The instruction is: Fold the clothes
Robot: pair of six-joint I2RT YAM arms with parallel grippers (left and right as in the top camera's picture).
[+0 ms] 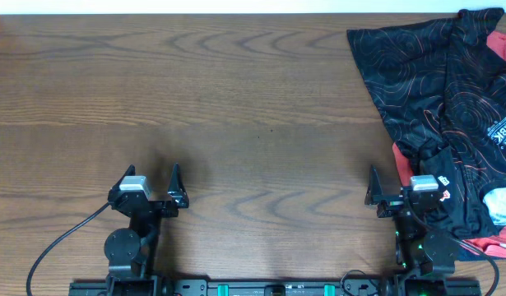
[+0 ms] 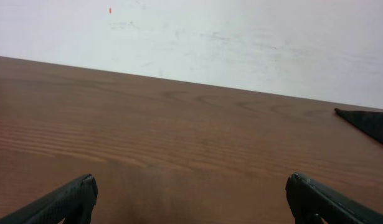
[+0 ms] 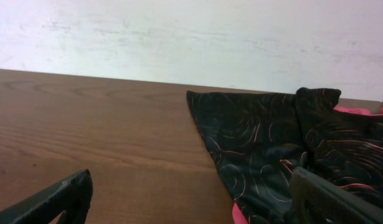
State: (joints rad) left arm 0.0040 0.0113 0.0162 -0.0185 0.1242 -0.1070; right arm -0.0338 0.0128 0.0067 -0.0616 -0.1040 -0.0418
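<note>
A black jersey (image 1: 438, 82) with thin orange contour lines and white lettering lies crumpled at the table's right side, on top of red garments (image 1: 501, 43). It also shows in the right wrist view (image 3: 266, 146), and its corner shows in the left wrist view (image 2: 368, 123). My right gripper (image 1: 399, 195) is open and empty near the front edge, its right finger beside the pile's lower left edge. My left gripper (image 1: 151, 187) is open and empty over bare wood at the front left.
A pale grey-white piece of cloth (image 1: 501, 204) lies in the pile at the far right. A red edge (image 3: 239, 214) pokes out under the jersey. The wooden table (image 1: 236, 99) ends at a white wall (image 3: 179, 37) behind.
</note>
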